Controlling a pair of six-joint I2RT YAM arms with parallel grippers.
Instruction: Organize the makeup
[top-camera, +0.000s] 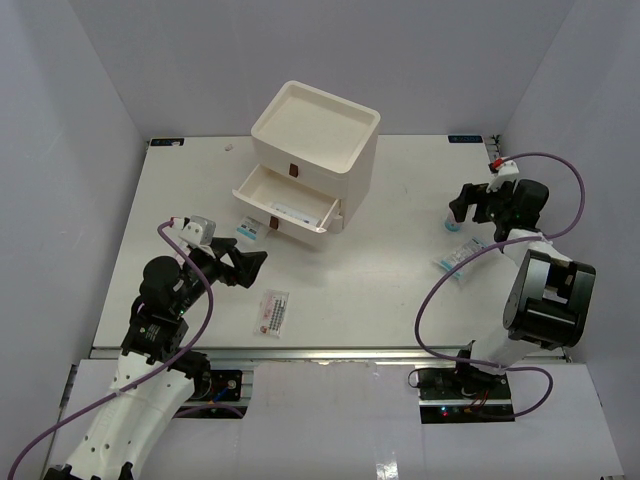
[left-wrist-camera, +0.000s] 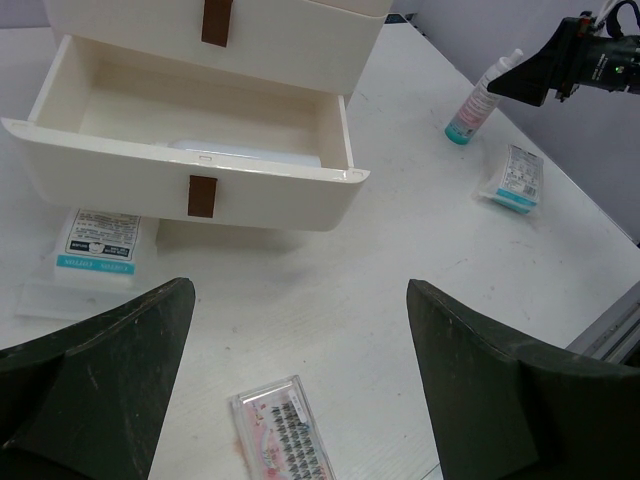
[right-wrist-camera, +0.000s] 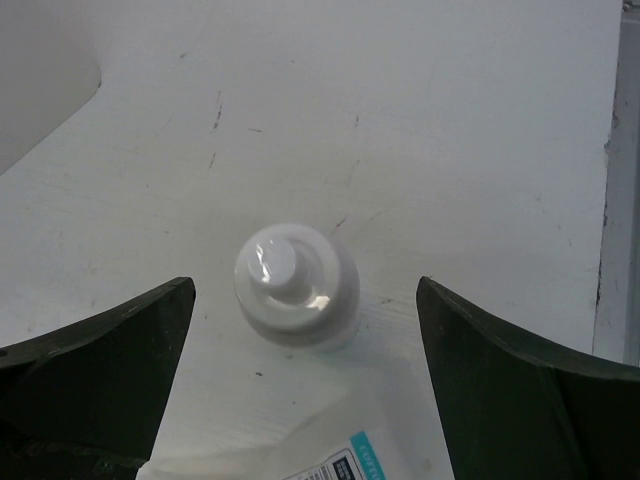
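The bottle (right-wrist-camera: 297, 285), right of the box (top-camera: 355, 165), is overhung by the wide-open, empty right claw (right-wrist-camera: 305, 292); the left claw (left-wrist-camera: 300, 288), equally open and empty, is faced by the drawer (left-wrist-camera: 120, 160).

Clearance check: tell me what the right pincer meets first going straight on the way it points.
The small white bottle. It stands upright inside the open right pincer, touching neither finger, its cap facing the camera. Depth is hard to judge, but the cap comes before the table.

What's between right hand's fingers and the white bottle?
Only bare table, both sides; white bottle stands untouched inside the open right hand. Right wrist view.
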